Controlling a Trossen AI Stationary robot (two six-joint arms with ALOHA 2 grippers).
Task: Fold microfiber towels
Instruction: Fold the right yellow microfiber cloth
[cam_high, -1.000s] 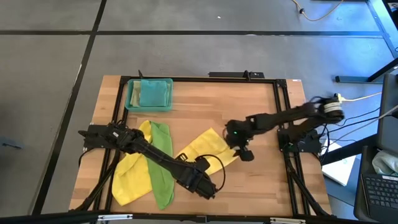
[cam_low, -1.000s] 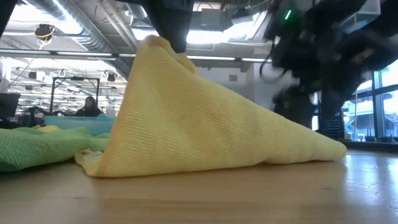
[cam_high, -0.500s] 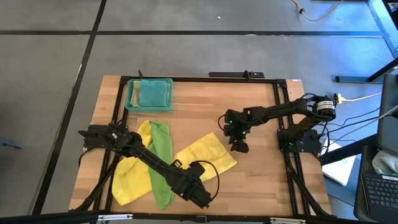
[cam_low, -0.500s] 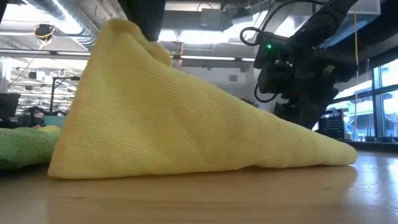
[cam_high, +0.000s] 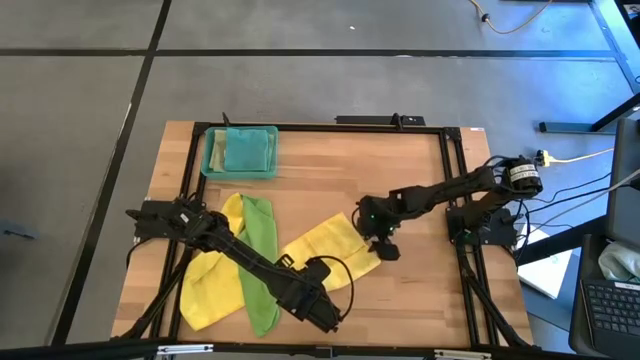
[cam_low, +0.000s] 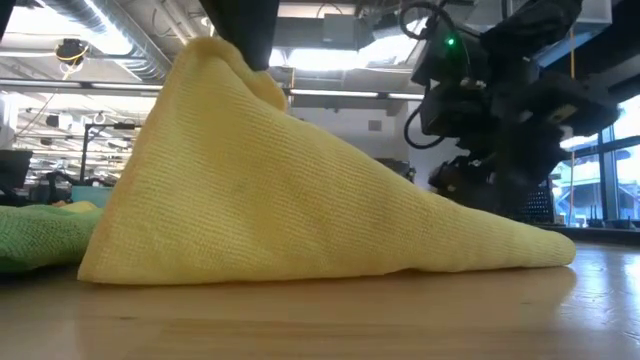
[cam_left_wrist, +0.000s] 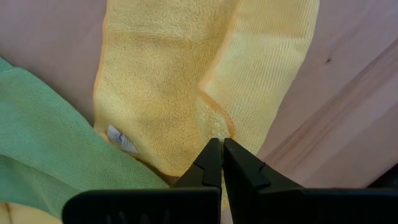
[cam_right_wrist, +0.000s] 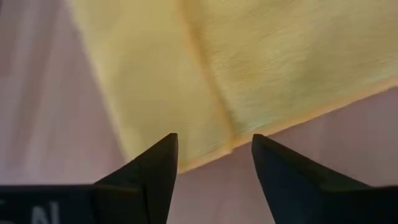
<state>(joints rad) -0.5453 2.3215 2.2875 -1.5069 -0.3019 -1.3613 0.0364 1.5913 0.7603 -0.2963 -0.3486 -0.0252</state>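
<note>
Right hand (cam_right_wrist: 214, 165) lowered onto ribbed yellow towel (cam_high: 330, 245).

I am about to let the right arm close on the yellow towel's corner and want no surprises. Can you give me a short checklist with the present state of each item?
1. Left tool shut on the yellow towel, corner lifted off the table: ok.
2. Right tool open, fingers apart: ok.
3. Right tool over the towel's far corner, edge showing between its fingers: ok.
4. Towel edge actually between the fingers at grasp height: cannot tell.
5. Green towel clear of the right tool: ok; it lies on the left arm's side.
6. Tray out of the way at the table's back: ok.
</note>
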